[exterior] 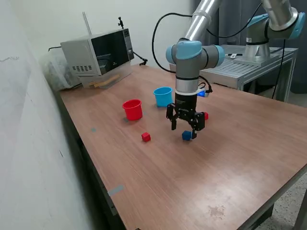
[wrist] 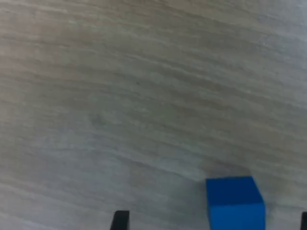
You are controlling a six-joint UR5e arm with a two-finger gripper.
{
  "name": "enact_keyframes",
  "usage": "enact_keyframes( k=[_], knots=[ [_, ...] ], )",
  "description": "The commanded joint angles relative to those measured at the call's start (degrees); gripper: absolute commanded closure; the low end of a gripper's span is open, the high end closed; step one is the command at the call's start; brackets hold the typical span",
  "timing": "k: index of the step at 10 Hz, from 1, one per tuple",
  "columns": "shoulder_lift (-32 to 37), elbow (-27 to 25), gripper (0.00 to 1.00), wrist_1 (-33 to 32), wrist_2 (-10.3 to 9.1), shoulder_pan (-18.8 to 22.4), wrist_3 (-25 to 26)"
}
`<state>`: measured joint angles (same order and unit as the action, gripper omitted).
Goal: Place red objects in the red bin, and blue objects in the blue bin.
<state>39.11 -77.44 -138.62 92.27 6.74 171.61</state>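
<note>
Now, your gripper hangs spread over a blue cube.
Centre the cube between the fingers before you pinch; it sits off to one side.

The exterior view is evenly and brightly lit with soft indoor light; shadows on the tabletop are faint, a weak one lying just under the pincer. No strong glare shows, and the picture is fairly sharp, slightly soft in fine detail. The wrist view is pale, washed out and blurred; the wood grain smears, and the blue cube has soft edges.
</note>
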Motion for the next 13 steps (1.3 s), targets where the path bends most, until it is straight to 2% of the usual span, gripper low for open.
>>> enact_keyframes(
  k=[1, 2, 3, 9, 10, 11, 12, 13],
  knots=[
    [0.0, -1.0, 0.0, 0.0, -1.03, 0.1, -5.2],
    [0.0, -1.0, 0.0, 0.1, -2.0, 0.1, -6.7],
    [0.0, -1.0, 1.0, 0.1, -2.01, -0.1, -6.9],
    [0.3, -0.9, 1.0, 0.5, -1.39, -0.7, -9.2],
    [1.8, -1.3, 1.0, 0.6, -1.04, -0.7, -9.2],
    [6.3, -3.9, 1.0, 0.6, -0.95, -0.9, -9.2],
    [9.5, -6.0, 1.0, 0.7, -0.86, -2.9, -9.0],
    [13.1, -8.5, 1.0, 0.8, 0.09, -5.9, -8.7]
  ],
)
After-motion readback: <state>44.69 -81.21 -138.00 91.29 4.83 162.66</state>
